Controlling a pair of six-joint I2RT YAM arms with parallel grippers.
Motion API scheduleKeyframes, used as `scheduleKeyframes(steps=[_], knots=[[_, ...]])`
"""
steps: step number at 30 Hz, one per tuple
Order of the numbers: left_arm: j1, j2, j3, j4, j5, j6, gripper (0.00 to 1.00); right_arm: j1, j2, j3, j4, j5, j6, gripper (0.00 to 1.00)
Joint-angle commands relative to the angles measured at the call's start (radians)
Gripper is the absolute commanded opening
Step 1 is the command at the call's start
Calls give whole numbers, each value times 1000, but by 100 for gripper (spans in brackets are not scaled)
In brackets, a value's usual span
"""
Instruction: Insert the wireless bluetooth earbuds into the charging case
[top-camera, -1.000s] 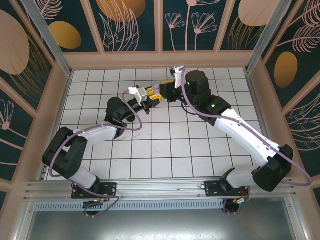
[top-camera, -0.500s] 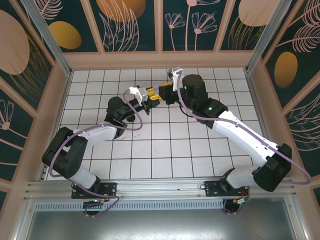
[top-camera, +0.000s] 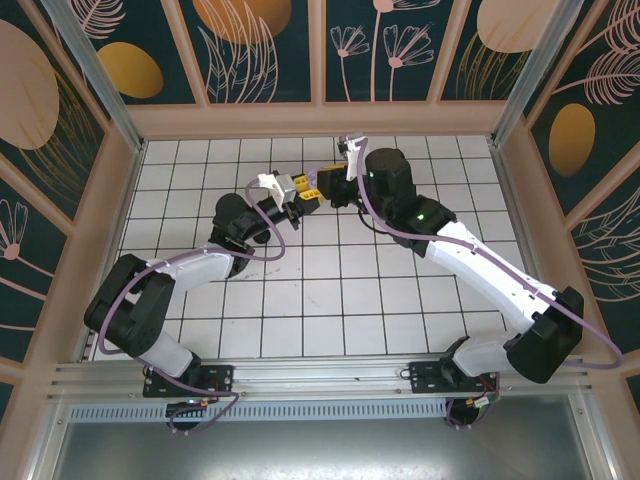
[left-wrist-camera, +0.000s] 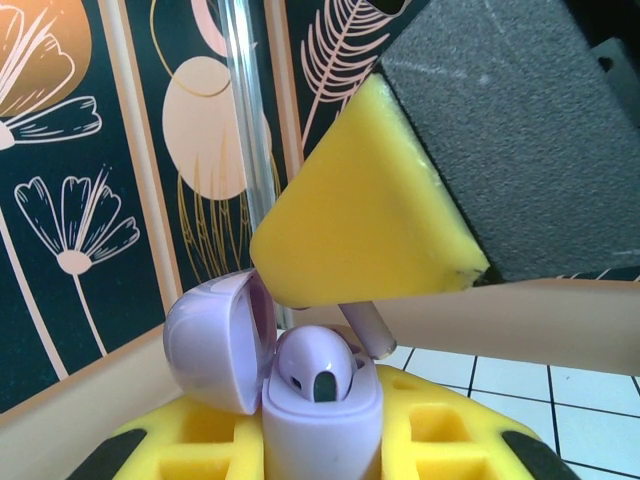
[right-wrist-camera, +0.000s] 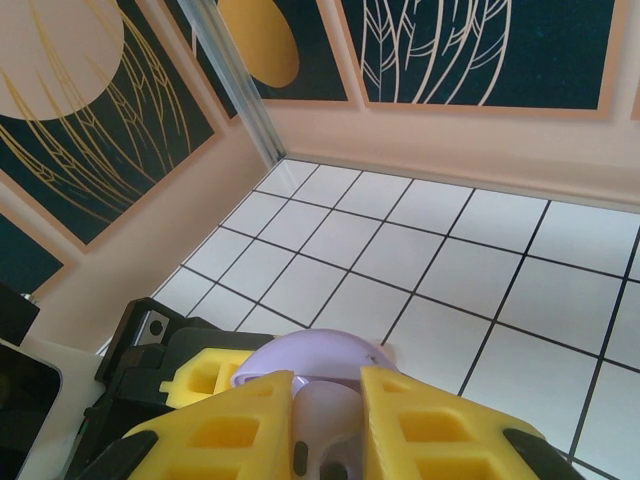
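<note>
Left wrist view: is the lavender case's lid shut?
No, the lid stands open beside the lavender case, with a bud showing inside.

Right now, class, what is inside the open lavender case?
One small lavender earbud is seated; a second bud's stem shows beside it, its head covered by the right pincer.

I can't read any writing, number or brand anywhere. The lavender charging case (left-wrist-camera: 320, 430) and the lavender earbud (right-wrist-camera: 325, 415) are plain. The wall panels (top-camera: 250, 40) carry only painted flowers, leaves and round shapes.
</note>
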Motion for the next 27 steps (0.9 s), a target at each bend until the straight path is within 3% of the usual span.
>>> scheduleKeyframes(steps=[1,27], knots=[[-14,-39,17,87,48,-7,4,-3,-16,21,26,6,14,22],[-16,-43,18,84,64,-16,5,-37,-27,-29,95,-24,57,22]])
